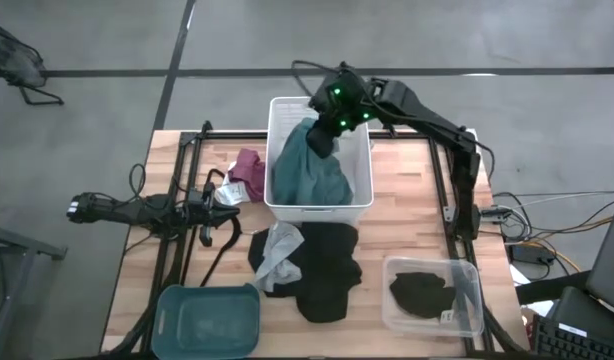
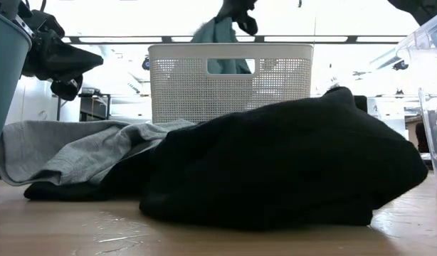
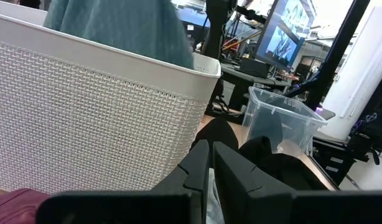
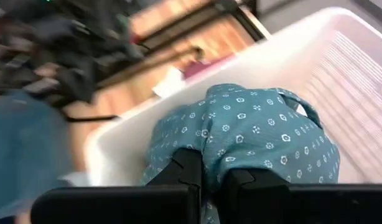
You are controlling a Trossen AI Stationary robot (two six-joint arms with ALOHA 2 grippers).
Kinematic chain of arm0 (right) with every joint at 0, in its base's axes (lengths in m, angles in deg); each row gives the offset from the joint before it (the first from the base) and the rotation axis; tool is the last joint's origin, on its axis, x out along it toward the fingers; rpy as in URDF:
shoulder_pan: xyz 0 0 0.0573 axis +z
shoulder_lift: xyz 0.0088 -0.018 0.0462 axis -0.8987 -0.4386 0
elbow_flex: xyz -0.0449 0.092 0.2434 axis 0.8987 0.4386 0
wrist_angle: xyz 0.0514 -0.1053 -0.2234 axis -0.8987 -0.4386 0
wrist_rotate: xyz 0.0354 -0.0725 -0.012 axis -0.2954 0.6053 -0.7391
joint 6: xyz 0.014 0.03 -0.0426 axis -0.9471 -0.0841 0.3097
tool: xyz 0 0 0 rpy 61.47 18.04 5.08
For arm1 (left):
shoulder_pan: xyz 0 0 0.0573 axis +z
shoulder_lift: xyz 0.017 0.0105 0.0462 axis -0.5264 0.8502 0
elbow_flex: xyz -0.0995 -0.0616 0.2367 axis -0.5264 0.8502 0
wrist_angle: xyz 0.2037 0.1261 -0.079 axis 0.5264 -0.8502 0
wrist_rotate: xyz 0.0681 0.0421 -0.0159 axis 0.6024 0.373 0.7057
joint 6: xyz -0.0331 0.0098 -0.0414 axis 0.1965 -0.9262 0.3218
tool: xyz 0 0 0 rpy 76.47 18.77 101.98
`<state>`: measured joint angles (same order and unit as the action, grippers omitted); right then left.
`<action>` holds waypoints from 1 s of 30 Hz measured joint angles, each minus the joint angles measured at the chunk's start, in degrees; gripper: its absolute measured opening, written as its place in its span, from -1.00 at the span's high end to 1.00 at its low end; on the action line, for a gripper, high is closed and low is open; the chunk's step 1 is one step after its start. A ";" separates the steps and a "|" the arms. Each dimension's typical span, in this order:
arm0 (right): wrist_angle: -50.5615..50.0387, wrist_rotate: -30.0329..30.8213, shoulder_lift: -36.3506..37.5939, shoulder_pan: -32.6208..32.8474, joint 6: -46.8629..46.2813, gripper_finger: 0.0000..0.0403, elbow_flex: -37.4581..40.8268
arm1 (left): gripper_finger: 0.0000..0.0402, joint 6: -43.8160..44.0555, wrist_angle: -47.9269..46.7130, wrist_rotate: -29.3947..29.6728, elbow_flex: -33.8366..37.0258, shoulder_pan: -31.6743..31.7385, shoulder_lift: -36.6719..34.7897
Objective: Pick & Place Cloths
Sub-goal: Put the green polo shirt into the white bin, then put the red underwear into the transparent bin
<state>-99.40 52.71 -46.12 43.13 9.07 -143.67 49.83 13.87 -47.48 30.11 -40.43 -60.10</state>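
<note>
— Right gripper (image 4: 211, 177) clamping the teal-green cloth (image 1: 309, 170), dangling over the white basket (image 1: 359, 196)?

— Yes; lowering well inside before releasing. Left gripper (image 3: 211, 163) idling closed beside the basket.

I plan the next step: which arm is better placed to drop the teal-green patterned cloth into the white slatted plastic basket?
The right: its gripper grips the teal-green cloth above the white basket.

Teal cloth (image 1: 307, 170) hangs lifted in the basket (image 1: 359, 196); black cloth (image 1: 322, 262) lies beside.
</note>
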 joint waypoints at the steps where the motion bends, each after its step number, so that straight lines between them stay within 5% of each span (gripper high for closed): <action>1: -1.15 1.74 -0.25 0.08 0.14 0.94 0.00 | 0.86 0.00 0.00 0.00 0.00 -0.01 0.00; 13: -7.94 3.92 -5.23 2.38 3.16 0.88 0.22 | 0.86 0.00 0.00 0.02 0.00 -0.02 -0.02; 30: -7.00 4.11 -4.46 4.41 2.77 0.03 0.33 | 0.86 0.00 0.00 0.02 0.00 -0.01 -0.02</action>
<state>-106.40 56.82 -50.58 47.54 11.84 -143.34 49.83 13.87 -47.46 30.11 -40.44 -60.12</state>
